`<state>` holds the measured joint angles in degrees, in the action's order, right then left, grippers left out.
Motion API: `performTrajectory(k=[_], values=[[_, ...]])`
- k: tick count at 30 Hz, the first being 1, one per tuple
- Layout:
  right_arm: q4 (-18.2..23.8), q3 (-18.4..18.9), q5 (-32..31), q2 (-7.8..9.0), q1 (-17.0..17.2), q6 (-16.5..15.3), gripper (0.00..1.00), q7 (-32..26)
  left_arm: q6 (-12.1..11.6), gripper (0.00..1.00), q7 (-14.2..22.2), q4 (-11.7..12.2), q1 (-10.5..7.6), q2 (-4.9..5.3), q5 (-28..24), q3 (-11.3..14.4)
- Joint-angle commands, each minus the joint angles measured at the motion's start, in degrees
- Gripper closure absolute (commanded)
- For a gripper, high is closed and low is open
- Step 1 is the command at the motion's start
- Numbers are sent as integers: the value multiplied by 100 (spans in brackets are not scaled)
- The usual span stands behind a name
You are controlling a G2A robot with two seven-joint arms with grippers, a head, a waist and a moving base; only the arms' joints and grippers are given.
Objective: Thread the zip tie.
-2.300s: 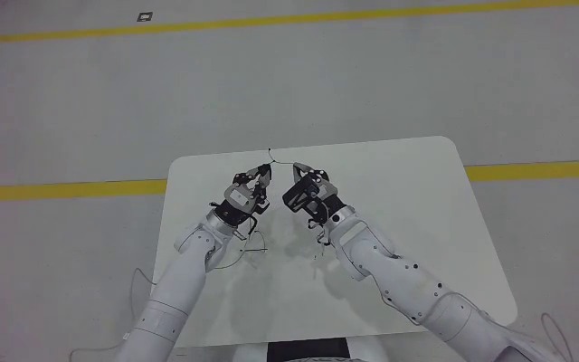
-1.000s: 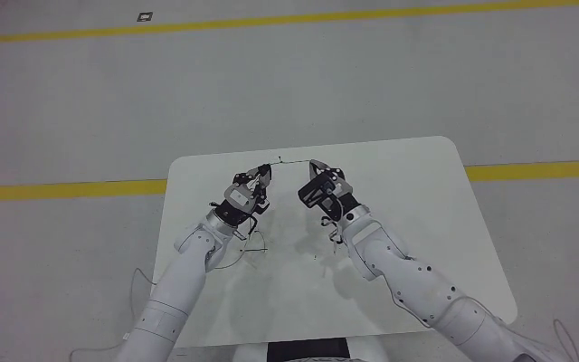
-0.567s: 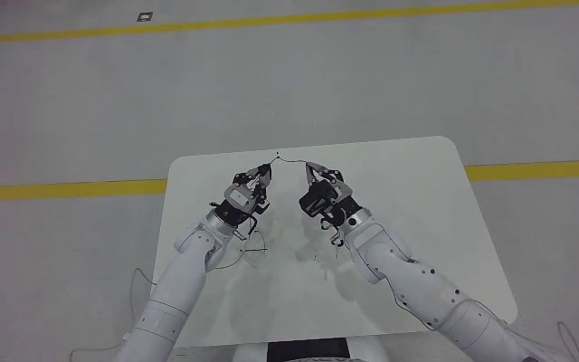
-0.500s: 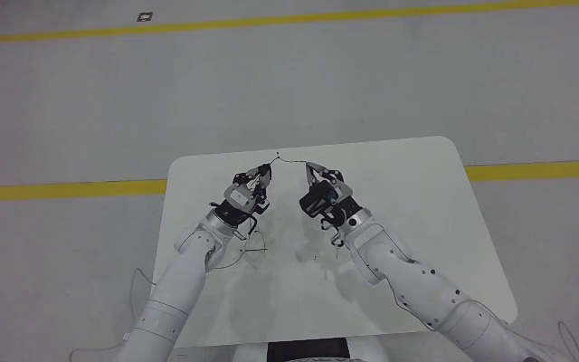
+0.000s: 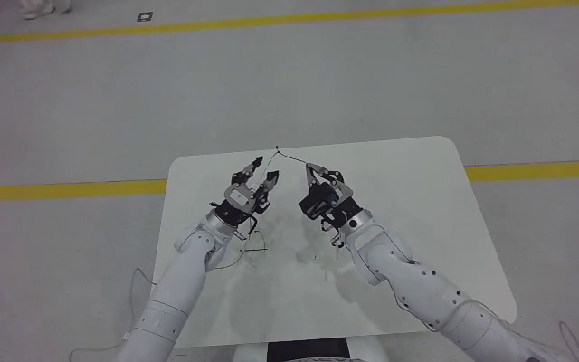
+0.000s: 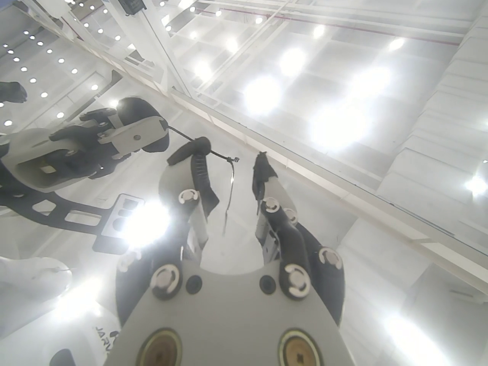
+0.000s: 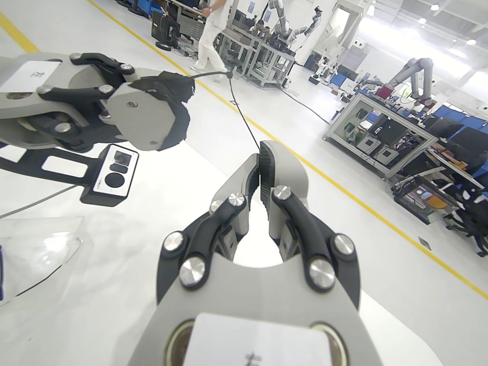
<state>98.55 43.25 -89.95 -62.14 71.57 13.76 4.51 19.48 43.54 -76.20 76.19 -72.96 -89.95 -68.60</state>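
Observation:
A thin black zip tie (image 5: pixel 289 157) hangs in the air above the far edge of the white table (image 5: pixel 407 199). My right gripper (image 5: pixel 309 166) is shut on one stretch of the strap (image 7: pixel 244 116), pinched at its fingertips (image 7: pixel 263 154). The strap bends sharply at the small head (image 6: pixel 234 159). The other stretch (image 6: pixel 228 196) lies loose between the fingers of my left gripper (image 6: pixel 228 156), which is open. Its end runs in past the fingertips toward the palm; whether it touches a finger I cannot tell. Left gripper (image 5: pixel 264 168) sits just left of the right one.
A clear plastic bag (image 7: pixel 42 245) with thin dark ties (image 5: pixel 249 246) lies on the table under the left arm. A small dark speck (image 5: pixel 315 257) lies mid-table. The table's right half is bare, and open floor with yellow lines lies beyond the far edge.
My left gripper has opened and let go of the zip tie. The right gripper moved slightly right over the earlier frames and still holds the strap.

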Motion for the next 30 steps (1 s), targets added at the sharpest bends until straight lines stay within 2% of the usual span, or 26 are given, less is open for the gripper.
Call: performTrajectory(k=[1,9,11,14,16,18,23,30], values=[[-2,-19,0,9,-11,20,100,13,0,0,0,0,0,0,0,0],[-30,-121,0,44,-79,119,100,-44,0,1,0,0,0,0,0,0],[-42,-154,0,45,-93,182,100,-80,0,16,0,0,0,0,0,0],[-48,-173,0,46,-112,203,100,-109,0,16,0,0,0,0,0,0],[-48,-173,0,46,-112,203,100,-109,0,24,0,0,0,0,0,0],[-48,-173,0,46,-112,203,100,-109,0,26,0,0,0,0,0,0],[-61,-117,20,35,-53,145,100,-101,0,40,0,0,0,0,0,0],[-64,32,0,24,47,-50,100,-171,0,43,0,0,0,0,0,0]])
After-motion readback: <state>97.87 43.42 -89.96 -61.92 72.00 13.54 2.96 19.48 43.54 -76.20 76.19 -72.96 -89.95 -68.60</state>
